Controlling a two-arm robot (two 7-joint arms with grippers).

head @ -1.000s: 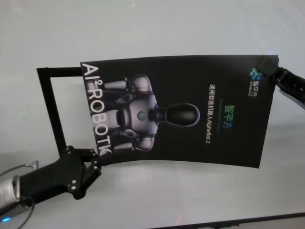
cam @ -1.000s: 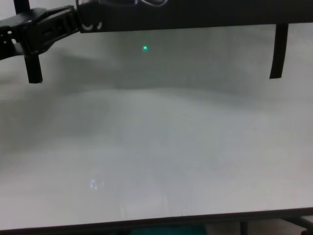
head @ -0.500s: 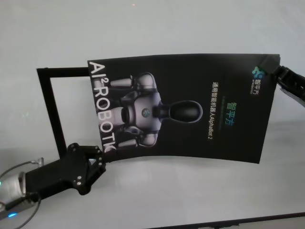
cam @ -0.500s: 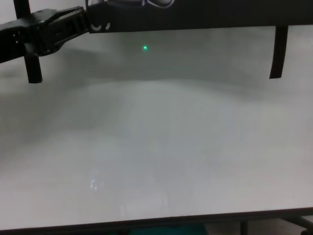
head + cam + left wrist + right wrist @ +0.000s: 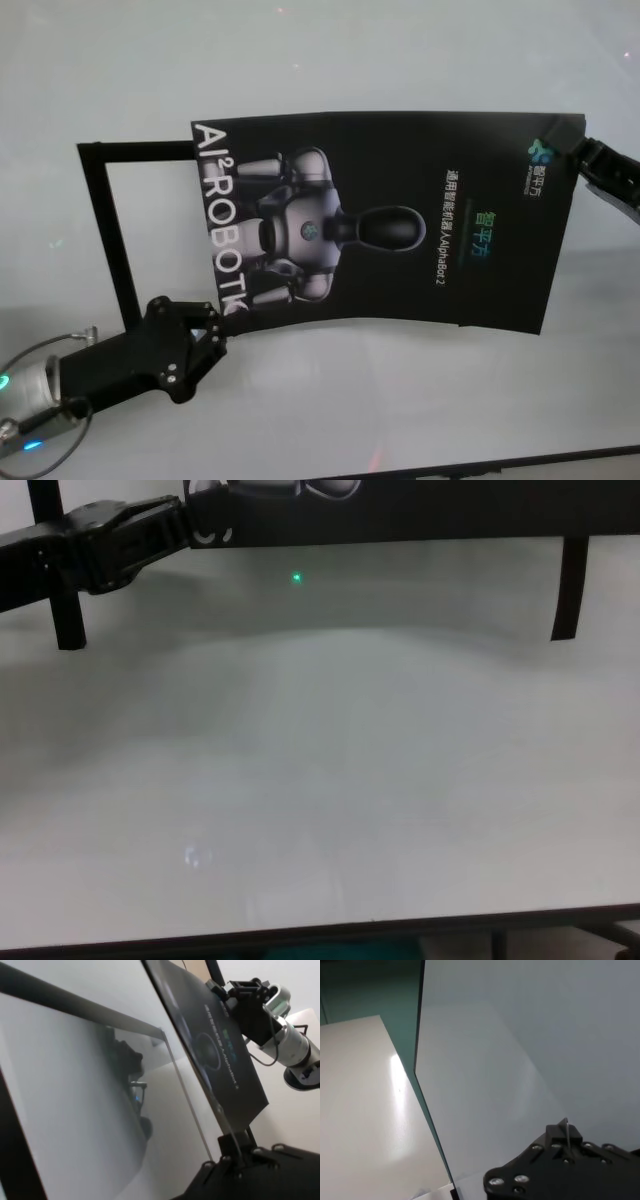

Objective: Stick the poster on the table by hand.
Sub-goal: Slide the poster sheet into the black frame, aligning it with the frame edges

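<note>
The poster (image 5: 390, 220) hangs above the table (image 5: 330, 50), held at two opposite corners and bowed slightly between them. The left gripper (image 5: 212, 322) is closed on the near-left corner, right by the white lettering; the left wrist view shows the sheet's thin edge pinched between its fingers (image 5: 235, 1150). The right gripper (image 5: 575, 150) is clamped on the far-right corner, next to the small logo, and its wrist view shows the edge caught in the fingertips (image 5: 565, 1135). Beneath the poster's left part, black tape strips (image 5: 105, 230) mark out a frame on the tabletop
</note>
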